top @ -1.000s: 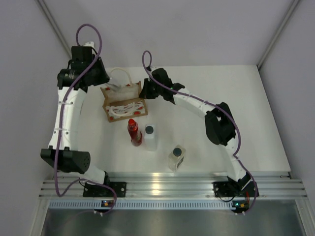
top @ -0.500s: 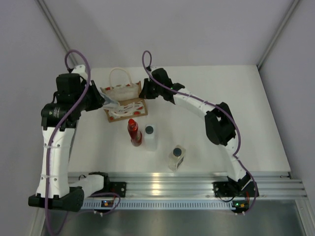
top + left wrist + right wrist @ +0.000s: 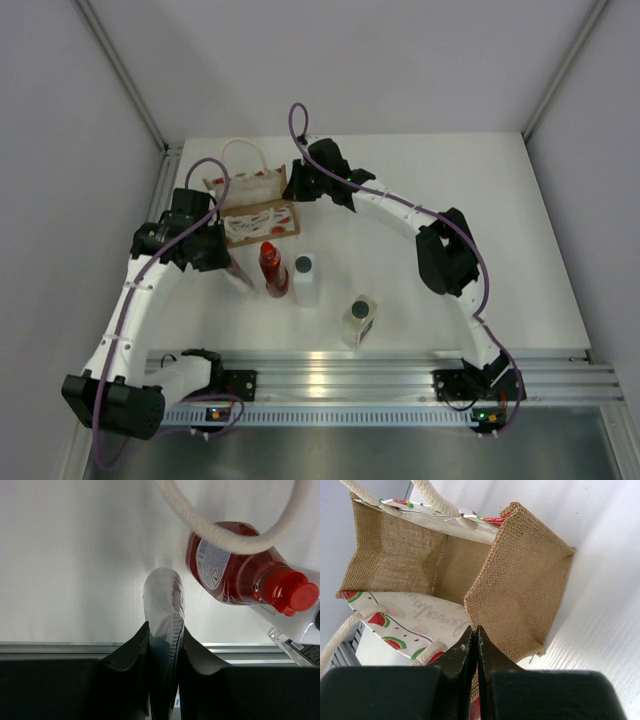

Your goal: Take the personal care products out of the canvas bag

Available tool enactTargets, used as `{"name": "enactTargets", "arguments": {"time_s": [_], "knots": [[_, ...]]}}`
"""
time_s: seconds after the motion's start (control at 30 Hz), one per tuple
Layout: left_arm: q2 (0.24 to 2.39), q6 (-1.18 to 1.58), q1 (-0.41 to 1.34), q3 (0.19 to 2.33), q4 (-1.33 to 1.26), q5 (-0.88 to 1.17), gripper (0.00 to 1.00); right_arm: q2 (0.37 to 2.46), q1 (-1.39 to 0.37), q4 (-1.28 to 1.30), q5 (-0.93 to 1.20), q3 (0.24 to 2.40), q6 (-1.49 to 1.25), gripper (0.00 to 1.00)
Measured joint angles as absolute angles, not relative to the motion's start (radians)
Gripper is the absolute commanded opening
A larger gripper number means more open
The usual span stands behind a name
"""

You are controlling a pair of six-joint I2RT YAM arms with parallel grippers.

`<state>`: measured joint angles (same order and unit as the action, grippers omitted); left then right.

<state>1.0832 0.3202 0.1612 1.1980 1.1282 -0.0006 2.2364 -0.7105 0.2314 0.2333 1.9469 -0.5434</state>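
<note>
So, my left gripper [image 3: 165, 630] was clamped on the pale tube [image 3: 164, 592], out of the bag [image 3: 520, 575], just beside the red bottle [image 3: 230, 570]. My right gripper [image 3: 474, 632] pinched the bag's wall. I figured: set the tube down upright, clear of that bottle, then let go.

right gripper [image 3: 474, 633] | jaws pinched on side-panel edge of canvas bag [image 3: 520, 580] | rope handles [image 3: 439, 501] on patterned walls
</note>
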Motion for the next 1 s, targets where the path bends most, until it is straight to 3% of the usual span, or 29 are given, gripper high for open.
{"name": "enactTargets", "arguments": {"time_s": [0.57,0.63,0.73,0.77,0.9,1.0], "knots": [[1.227,0.389,0.345,1.090,1.048,-0.107,0.00,2.236,-0.711,0.231,0.233,1.947,-0.546,0.00],[1.229,0.400,0.357,1.088,1.035,-0.120,0.09,2.236,-0.712,0.231,0.233,1.947,-0.546,0.00],[1.228,0.414,0.359,1.085,1.027,-0.138,0.28,2.236,-0.712,0.231,0.233,1.947,-0.546,0.00],[1.227,0.417,0.359,1.084,1.024,-0.142,0.39,2.236,-0.712,0.231,0.233,1.947,-0.546,0.00],[1.216,0.424,0.359,1.076,1.016,-0.153,0.63,2.236,-0.712,0.231,0.233,1.947,-0.546,0.00],[1.204,0.428,0.359,1.073,1.016,-0.155,0.74,2.236,-0.712,0.231,0.233,1.947,-0.546,0.00]]}}
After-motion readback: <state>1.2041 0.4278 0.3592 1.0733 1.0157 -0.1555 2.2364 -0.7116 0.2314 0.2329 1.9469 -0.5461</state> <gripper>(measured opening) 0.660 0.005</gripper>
